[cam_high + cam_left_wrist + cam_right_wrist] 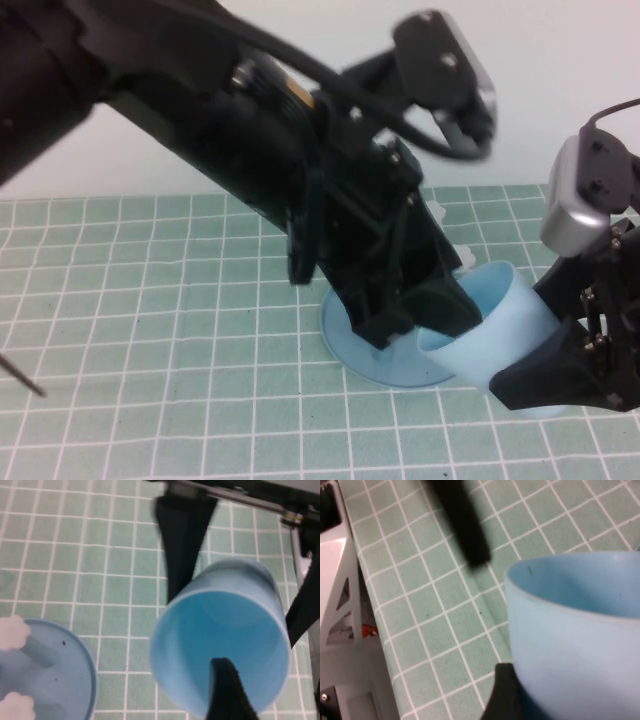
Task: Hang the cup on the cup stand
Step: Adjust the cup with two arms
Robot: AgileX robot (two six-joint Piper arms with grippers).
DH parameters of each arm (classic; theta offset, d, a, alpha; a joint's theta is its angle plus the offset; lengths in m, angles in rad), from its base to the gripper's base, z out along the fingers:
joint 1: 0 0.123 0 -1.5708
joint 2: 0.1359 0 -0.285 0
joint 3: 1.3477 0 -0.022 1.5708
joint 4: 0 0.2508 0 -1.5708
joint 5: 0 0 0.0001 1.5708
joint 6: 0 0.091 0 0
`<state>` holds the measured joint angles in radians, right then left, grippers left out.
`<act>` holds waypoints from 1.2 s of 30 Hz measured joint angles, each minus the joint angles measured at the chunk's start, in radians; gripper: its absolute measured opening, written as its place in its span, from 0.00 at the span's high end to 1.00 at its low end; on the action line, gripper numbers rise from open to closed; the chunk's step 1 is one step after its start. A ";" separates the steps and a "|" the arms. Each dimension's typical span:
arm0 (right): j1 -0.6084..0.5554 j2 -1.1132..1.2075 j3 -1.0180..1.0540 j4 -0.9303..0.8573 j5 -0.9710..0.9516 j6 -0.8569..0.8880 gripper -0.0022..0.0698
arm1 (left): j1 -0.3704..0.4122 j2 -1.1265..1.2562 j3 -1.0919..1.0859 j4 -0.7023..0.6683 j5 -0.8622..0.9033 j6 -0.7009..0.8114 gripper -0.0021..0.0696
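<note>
A robot's two black arms met over a table covered by a green mat (pixel 150 330) ruled with a white grid. On the left, the left arm reached across most of the high view and ended at the left gripper (pixel 425 320), high over the middle of the mat. Under and behind it lay the cup stand (pixel 350 340), a round translucent blue dish; most of it was hidden by the arm, and only hints of white peg knobs showed behind. In the left wrist view the stand's rim and two white knobs sat to one side of the cup, apart from it.

Just right of the stand, the cup (pixel 495 325), a plain light-blue tumbler, was held off the mat, tilted, with its long axis slanting and its open mouth facing up and back toward the stand and the far wall. The left gripper's dark fingers stood on either side of the cup, not yet clamping it.

Furthest right, the right gripper (pixel 560 370) held the cup's lower end, one finger pressed to its wall.

Judged from this, the cup was lifted and seemingly mid-handover, but not inverted or hung on a peg; that remained to do.
</note>
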<state>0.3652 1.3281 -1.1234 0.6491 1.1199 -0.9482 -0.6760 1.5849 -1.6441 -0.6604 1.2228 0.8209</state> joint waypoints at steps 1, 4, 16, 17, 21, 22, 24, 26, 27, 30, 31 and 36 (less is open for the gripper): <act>0.000 0.000 0.000 0.004 -0.002 0.000 0.18 | -0.009 0.004 0.000 0.005 0.001 0.009 0.47; 0.000 0.000 0.000 0.011 -0.002 -0.003 0.18 | -0.017 0.022 0.000 0.019 0.001 0.011 0.47; 0.000 0.000 -0.029 0.064 -0.004 -0.017 0.18 | -0.017 0.026 0.000 -0.004 0.001 0.011 0.47; 0.000 0.000 -0.038 0.071 -0.004 -0.021 0.18 | -0.017 0.026 0.000 -0.006 0.001 0.011 0.47; 0.000 0.000 -0.062 0.091 -0.004 -0.033 0.18 | -0.017 0.026 0.000 -0.006 0.001 0.011 0.47; 0.000 0.001 -0.067 0.091 -0.002 -0.036 0.18 | -0.017 0.026 0.000 -0.006 0.001 0.011 0.47; 0.000 0.001 -0.067 0.095 0.000 -0.043 0.18 | -0.017 0.026 0.000 -0.006 0.003 0.011 0.47; 0.000 0.002 -0.067 0.099 0.005 -0.049 0.18 | -0.017 0.026 0.000 -0.008 0.003 0.011 0.49; 0.000 0.002 -0.067 0.102 0.005 -0.054 0.18 | -0.017 0.026 0.000 -0.010 0.007 0.011 0.52; 0.000 0.008 -0.067 0.104 0.002 -0.066 0.18 | -0.017 0.034 0.000 -0.017 0.019 0.031 0.71; 0.000 0.010 -0.067 0.101 -0.005 -0.068 0.18 | -0.017 0.036 0.000 -0.018 0.020 0.053 0.81; -0.006 0.012 -0.067 0.092 -0.011 -0.093 0.19 | -0.017 0.053 -0.001 -0.027 0.023 0.072 0.93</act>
<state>0.3593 1.3399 -1.1906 0.7406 1.1084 -1.0412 -0.6926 1.6375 -1.6451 -0.6871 1.2462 0.8927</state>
